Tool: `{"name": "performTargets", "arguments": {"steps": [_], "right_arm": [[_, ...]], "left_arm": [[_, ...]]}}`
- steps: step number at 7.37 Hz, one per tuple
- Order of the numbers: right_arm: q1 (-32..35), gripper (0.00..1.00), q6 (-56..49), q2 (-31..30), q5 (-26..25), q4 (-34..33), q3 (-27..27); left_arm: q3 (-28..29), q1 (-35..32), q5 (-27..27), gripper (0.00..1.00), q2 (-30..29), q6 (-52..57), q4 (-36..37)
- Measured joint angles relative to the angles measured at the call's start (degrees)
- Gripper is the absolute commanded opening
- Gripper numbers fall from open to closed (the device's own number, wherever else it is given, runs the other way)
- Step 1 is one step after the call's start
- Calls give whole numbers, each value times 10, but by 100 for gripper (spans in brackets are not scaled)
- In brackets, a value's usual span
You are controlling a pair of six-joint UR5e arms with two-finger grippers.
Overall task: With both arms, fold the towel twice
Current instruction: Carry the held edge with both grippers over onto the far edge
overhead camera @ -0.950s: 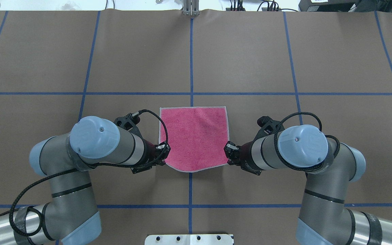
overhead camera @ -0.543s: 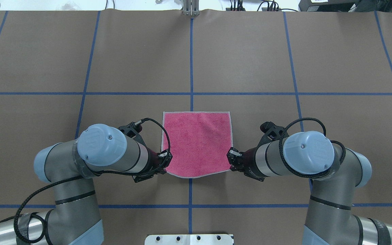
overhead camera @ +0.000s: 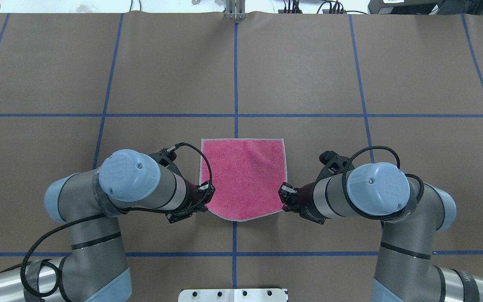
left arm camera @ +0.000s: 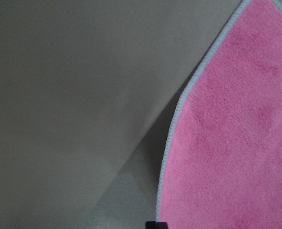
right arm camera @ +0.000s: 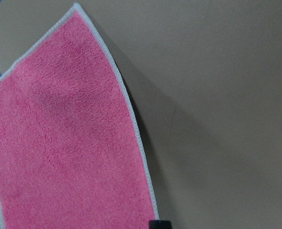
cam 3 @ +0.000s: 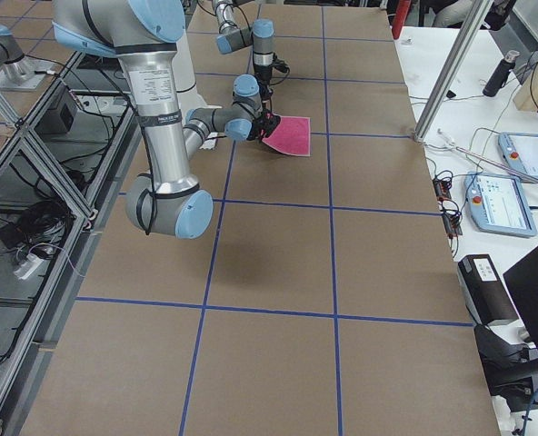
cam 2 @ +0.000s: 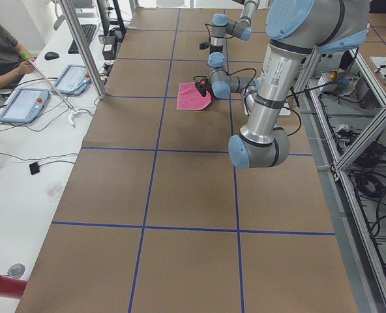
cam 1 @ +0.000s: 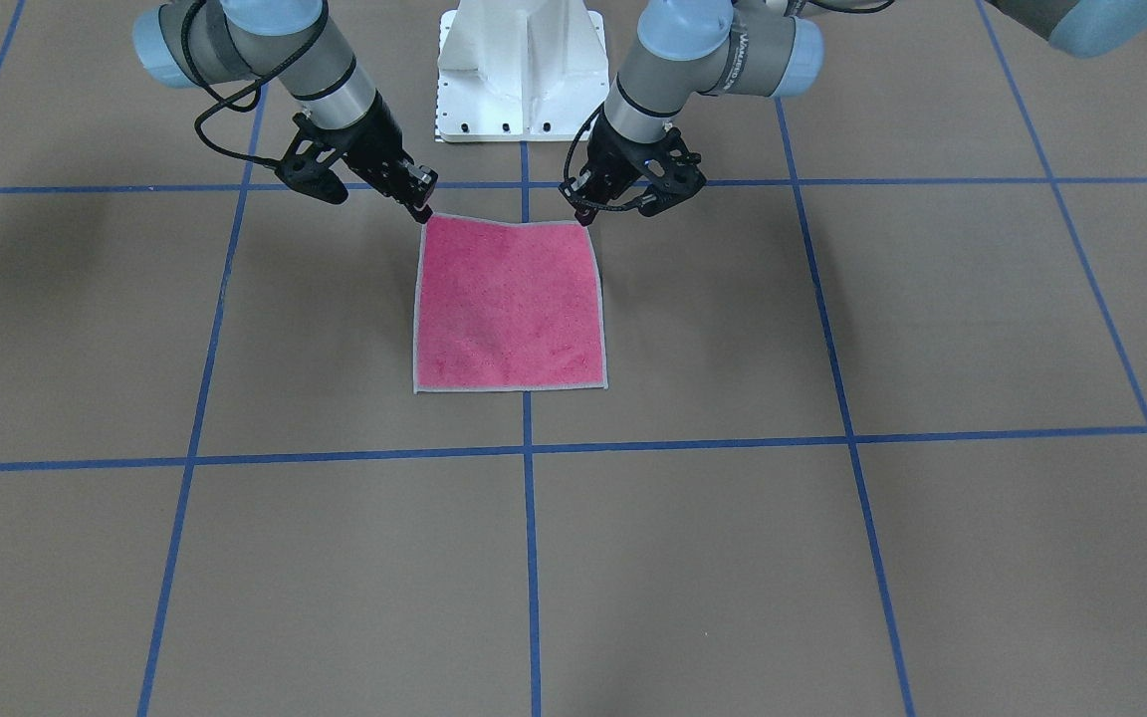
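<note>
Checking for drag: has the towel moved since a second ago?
Yes: the towel slid toward the robot, its far edge farther from the crosswise blue tape line.

Towel (overhead camera: 243,180): fuzzy pink terry cloth, stitched pale edging. Table cover (overhead camera: 308,63): matt brown paper, smooth.

The pink, grey-edged towel (overhead camera: 243,178) has its near corners raised in the left pincer (overhead camera: 206,200) and right pincer (overhead camera: 282,197).

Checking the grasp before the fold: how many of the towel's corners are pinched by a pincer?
2. The left pincer grips the towel's robot-side left corner, and the right pincer grips its robot-side right corner. The two far corners lie free on the table.
</note>
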Motion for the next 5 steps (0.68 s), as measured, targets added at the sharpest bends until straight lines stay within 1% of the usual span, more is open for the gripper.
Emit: {"name": "performTargets", "arguments": {"steps": [3,5], "right_arm": [[31,0,5,25,13,1,-32],[69,0,6,57,41,2,-74]], "left_arm": [[20,-37,-1,0,-15,6,-2],[61,-51,-2,0,-46,7,-5]]}}
